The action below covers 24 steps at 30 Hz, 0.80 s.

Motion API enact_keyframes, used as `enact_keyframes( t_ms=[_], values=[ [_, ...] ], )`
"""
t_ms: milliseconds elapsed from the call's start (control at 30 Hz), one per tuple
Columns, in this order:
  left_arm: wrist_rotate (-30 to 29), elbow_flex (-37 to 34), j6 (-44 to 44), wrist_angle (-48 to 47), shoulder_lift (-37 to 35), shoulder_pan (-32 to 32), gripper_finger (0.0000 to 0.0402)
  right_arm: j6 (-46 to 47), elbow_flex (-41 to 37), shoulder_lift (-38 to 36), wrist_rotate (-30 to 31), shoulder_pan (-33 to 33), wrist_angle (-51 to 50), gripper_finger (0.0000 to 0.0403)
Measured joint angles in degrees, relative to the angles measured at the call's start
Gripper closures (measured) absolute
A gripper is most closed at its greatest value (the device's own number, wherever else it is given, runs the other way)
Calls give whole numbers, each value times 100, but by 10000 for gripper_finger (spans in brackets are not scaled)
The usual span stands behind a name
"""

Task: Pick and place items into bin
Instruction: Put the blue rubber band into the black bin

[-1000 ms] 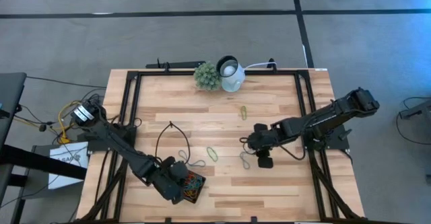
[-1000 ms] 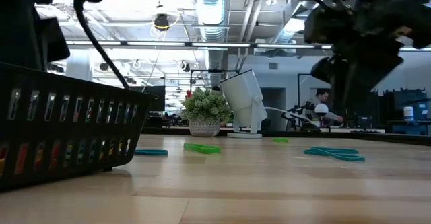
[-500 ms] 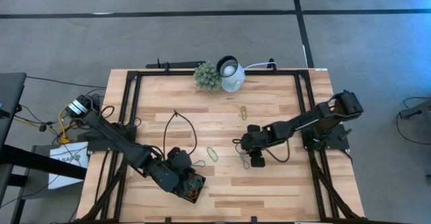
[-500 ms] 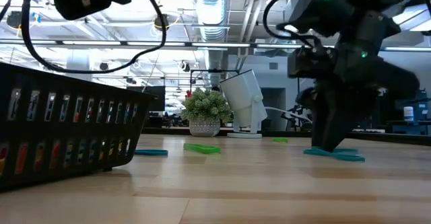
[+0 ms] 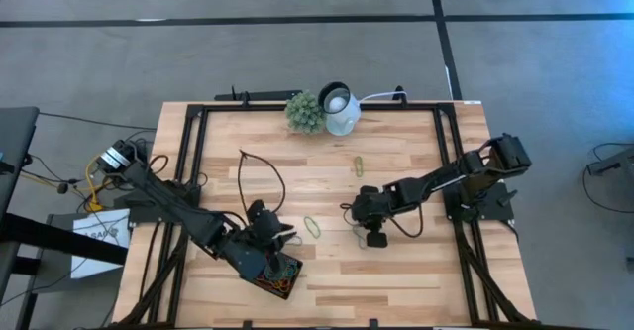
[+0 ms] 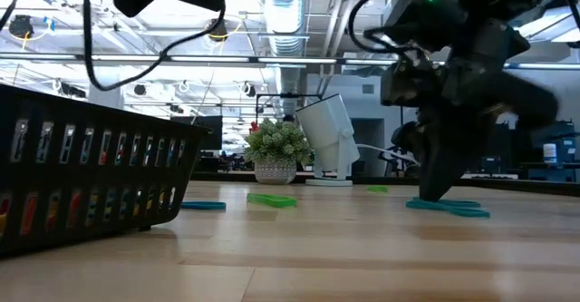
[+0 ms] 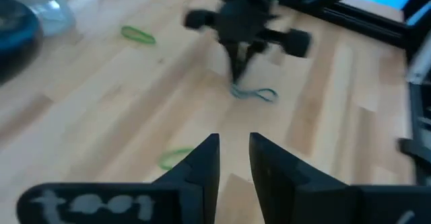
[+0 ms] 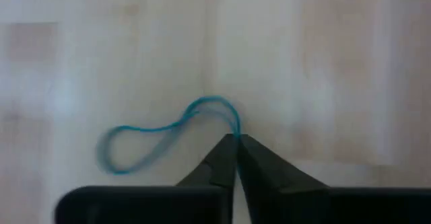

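Observation:
A teal rubber band (image 8: 158, 140) lies on the wooden table, and my right gripper (image 8: 236, 138) stands on it, shut on one end; the same gripper (image 5: 359, 223) shows right of the table's middle. My left gripper (image 7: 233, 148) hangs open and empty above the far edge of the black bin (image 5: 279, 275), pointing toward the right gripper. The bin (image 6: 91, 175) holds several coloured bands. Loose on the table lie a green band (image 5: 313, 226), a yellow-green band (image 5: 359, 165) and another teal band (image 6: 201, 206). My right gripper pinches one end of the teal band's loop (image 8: 231, 124) between its two fingertips (image 8: 225, 146). The fingers come steeply from above, slanting down. The rest of the band (image 6: 453, 209) lies slack and flat on the table.
A small potted plant ball (image 5: 305, 112) and a white round lamp (image 5: 340, 107) stand at the table's far edge. Black frame rails (image 5: 193, 142) run along the table's sides. A black cable (image 5: 260, 171) loops over the left half.
My right gripper has come down onto the table and shut on the teal band's end. My left gripper has risen from the bin and tipped up toward level, turning toward the table's right; its gap stays the same.

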Motion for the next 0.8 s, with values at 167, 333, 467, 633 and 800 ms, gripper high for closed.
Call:
enact_keyframes(
  t_ms=[167,333,467,633,800],
  values=[
    [-183,-47,191,1,19,102,332,-45,16,-396,-76,197,585,394],
    [-340,-147,14,9,19,294,332,-463,25,-1047,94,174,1372,398],
    [-171,-237,224,243,19,510,332,-851,29,-1353,241,13,1871,401],
    [-140,-250,1266,1078,126,789,332,-1096,25,-1346,252,-192,2828,402],
    [526,-249,2444,2008,367,1086,332,-1099,76,-822,142,-335,3814,402]
  ],
)
